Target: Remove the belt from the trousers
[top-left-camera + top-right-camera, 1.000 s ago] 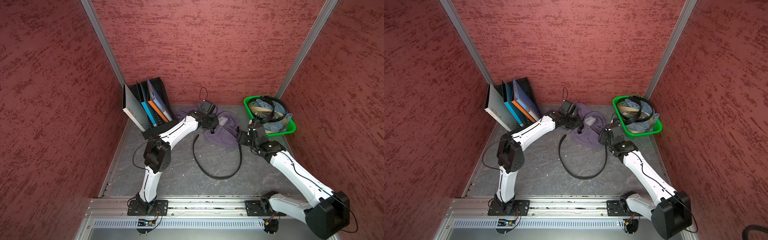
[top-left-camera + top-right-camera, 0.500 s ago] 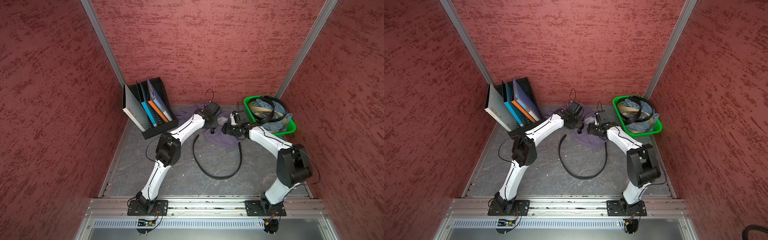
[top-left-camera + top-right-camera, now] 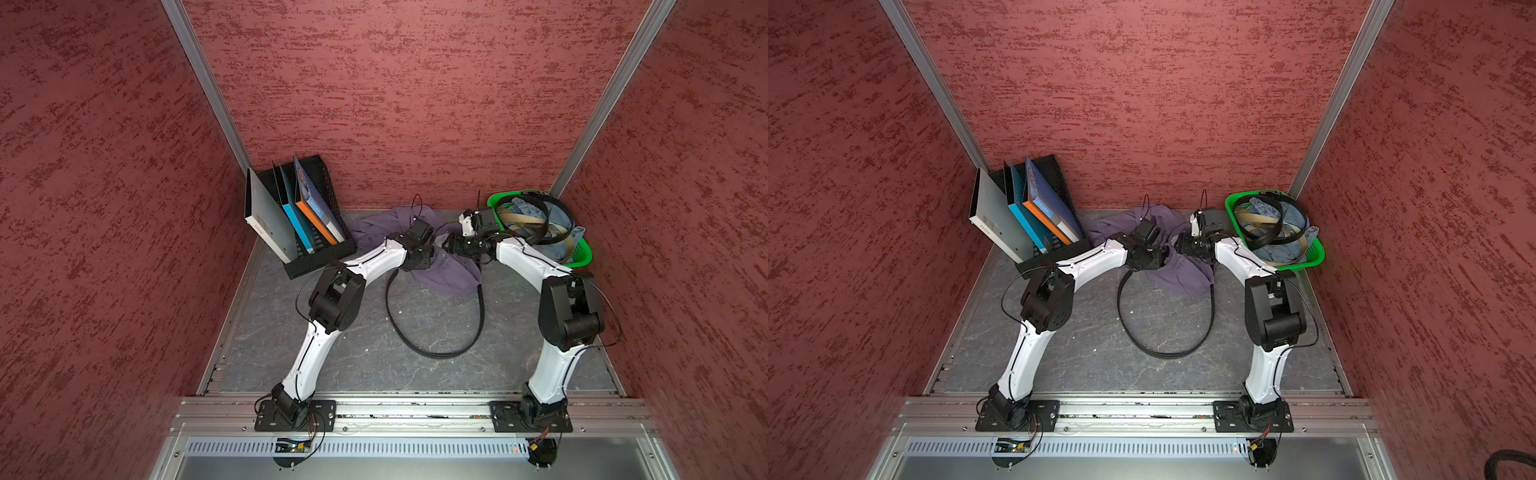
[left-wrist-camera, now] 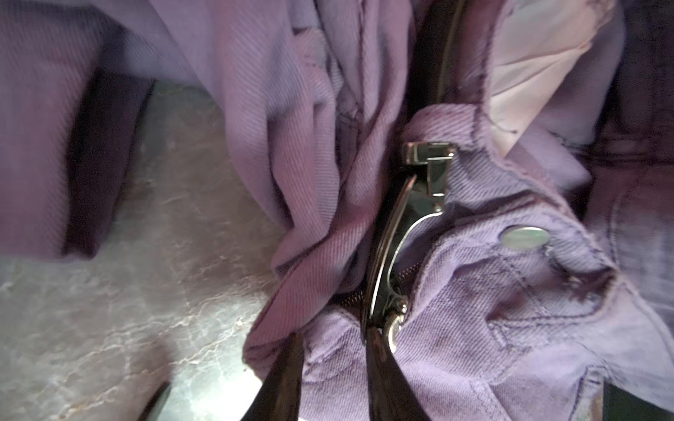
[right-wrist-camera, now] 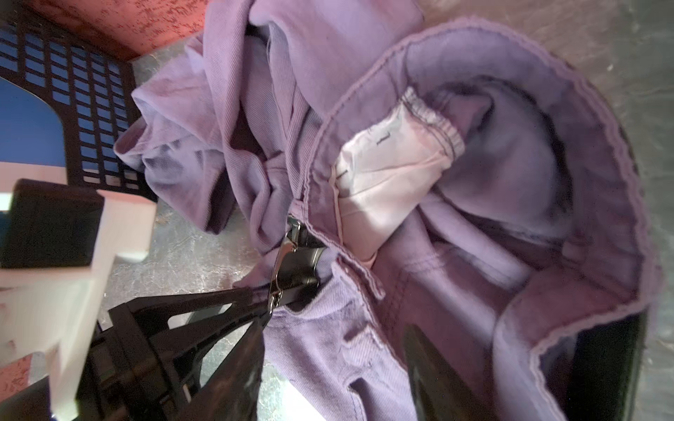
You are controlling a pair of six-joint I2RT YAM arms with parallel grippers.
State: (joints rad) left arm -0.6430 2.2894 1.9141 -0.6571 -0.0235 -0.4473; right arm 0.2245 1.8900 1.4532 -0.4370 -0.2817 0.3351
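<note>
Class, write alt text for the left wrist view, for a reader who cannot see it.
A silver belt buckle lies among crumpled purple trousers, right by the left pincer, whose dark fingers straddle a fold of fabric. Grey table shows alongside.

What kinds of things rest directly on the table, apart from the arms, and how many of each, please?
purple trousers: 1
black belt: 1
green basket: 1
black file rack: 1
Total: 4
</note>
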